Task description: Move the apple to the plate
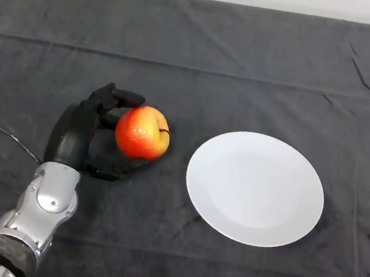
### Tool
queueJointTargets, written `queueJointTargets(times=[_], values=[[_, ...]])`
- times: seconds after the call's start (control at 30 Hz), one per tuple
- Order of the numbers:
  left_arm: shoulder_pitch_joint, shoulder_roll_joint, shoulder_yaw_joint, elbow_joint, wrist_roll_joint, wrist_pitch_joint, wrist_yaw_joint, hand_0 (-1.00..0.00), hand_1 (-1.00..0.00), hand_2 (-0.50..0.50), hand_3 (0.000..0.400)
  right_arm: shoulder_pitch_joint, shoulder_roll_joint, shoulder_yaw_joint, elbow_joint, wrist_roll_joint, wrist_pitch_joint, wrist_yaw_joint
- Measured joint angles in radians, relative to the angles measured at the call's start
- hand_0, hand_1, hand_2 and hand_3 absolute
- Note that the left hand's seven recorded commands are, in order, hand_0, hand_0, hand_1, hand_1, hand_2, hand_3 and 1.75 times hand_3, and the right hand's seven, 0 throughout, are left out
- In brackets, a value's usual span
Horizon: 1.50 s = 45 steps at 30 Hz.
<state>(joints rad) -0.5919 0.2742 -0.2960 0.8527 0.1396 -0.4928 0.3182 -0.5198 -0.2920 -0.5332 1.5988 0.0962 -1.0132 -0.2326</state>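
Observation:
A red and yellow apple [143, 132] rests on the dark cloth, left of a white round plate [255, 188]. My left hand [79, 132] is at the apple's left side. Its fingers [119, 97] curl over the apple's far top and its thumb [118, 167] reaches under the near side, so the hand is wrapped round the apple. The plate is empty and lies about a hand's width to the right of the apple.
The dark cloth [247, 65] covers the whole table, with a few creases at the far right. The table's far edge runs along the top of the view.

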Motion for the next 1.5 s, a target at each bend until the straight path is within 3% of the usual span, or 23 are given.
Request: queueJointTargets(times=[0.23, 0.5, 1.03, 1.5], values=[[-0.003, -0.011, -0.061, -0.148, 0.022, 0.026, 0.015, -1.00, -1.00, 0.00, 0.400, -0.001, 0.000, 0.0003, -0.001, -0.0003, -0.001, 0.0003], [-0.006, -0.024, -0.111, -0.233, 0.036, 0.049, 0.019, -1.00, -1.00, 0.00, 0.400, -0.002, -0.001, 0.0005, -0.002, -0.0003, -0.001, 0.0002], [-0.019, -0.069, -0.293, -0.237, 0.038, 0.062, 0.051, -1.00, -1.00, 0.00, 0.400, -0.002, -0.004, 0.0021, -0.013, -0.0002, -0.009, 0.0002], [-0.078, -0.099, -0.451, -0.162, -0.031, 0.060, 0.070, -1.00, -1.00, 0.00, 0.400, -0.003, -0.005, 0.0048, -0.014, -0.0002, -0.010, 0.0002]])
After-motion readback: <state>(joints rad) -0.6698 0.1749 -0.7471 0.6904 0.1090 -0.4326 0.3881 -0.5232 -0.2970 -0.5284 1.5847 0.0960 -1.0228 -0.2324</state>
